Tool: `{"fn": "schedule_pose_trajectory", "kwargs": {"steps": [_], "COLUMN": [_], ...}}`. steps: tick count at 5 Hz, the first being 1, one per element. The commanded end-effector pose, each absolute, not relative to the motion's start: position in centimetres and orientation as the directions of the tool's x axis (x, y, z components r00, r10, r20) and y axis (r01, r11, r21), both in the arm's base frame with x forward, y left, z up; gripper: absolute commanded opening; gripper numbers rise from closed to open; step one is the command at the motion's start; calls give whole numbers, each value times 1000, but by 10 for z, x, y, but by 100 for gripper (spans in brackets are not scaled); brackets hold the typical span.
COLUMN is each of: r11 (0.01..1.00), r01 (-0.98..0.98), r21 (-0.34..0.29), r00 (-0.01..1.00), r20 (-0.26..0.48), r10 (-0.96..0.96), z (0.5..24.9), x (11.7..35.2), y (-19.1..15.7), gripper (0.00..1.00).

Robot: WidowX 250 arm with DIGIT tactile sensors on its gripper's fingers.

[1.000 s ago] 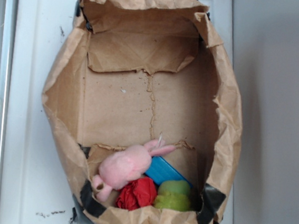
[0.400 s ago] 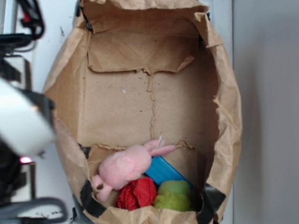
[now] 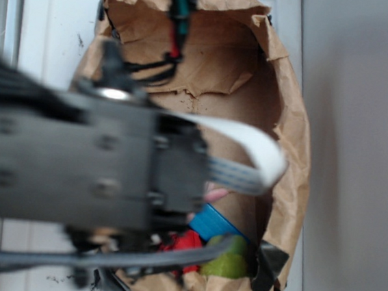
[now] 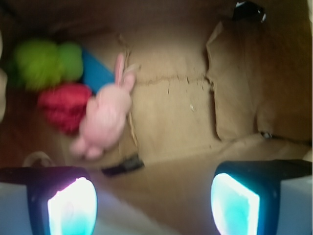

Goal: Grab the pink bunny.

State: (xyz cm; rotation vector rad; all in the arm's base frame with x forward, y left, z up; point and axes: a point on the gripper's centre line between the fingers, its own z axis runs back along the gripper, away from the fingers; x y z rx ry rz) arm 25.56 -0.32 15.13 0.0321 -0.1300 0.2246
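Note:
The pink bunny (image 4: 105, 115) lies on the floor of a brown paper bag (image 4: 234, 98), ears pointing toward the far end, clear in the wrist view. My gripper (image 4: 154, 205) is open and empty, its two lit fingertips (image 4: 71, 208) wide apart, held above the bag's rim and apart from the bunny. In the exterior view my blurred arm (image 3: 75, 168) hangs over the bag (image 3: 299, 128) and hides the bunny except for one pink ear tip (image 3: 215, 194).
A red wrinkly ball (image 4: 63, 105), a yellow-green plush lump (image 4: 46, 61) and a blue flat object (image 4: 98, 73) crowd the bunny at the bag's end. They show in the exterior view too: ball (image 3: 186, 242), lump (image 3: 227, 262), blue object (image 3: 214, 224). Tall paper walls surround all.
My arm has swung in from the left and now hangs over the bag, covering the bunny in the exterior view. The toys have not moved.

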Motion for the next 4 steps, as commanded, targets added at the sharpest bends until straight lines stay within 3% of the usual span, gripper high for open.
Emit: {"fn": "schedule_pose_trajectory", "kwargs": {"steps": [1,3,4], "r11": [957,972,969], "r01": [-283,-235,-169], "r21": [65,-13,-178], "r00": [949,962,981], "r20": [162,138,66], "r10": [270,235,183], "z": [114,93,85], "x": [288,285,276], "y": [14,25,21], "gripper": [100,100,100]}}
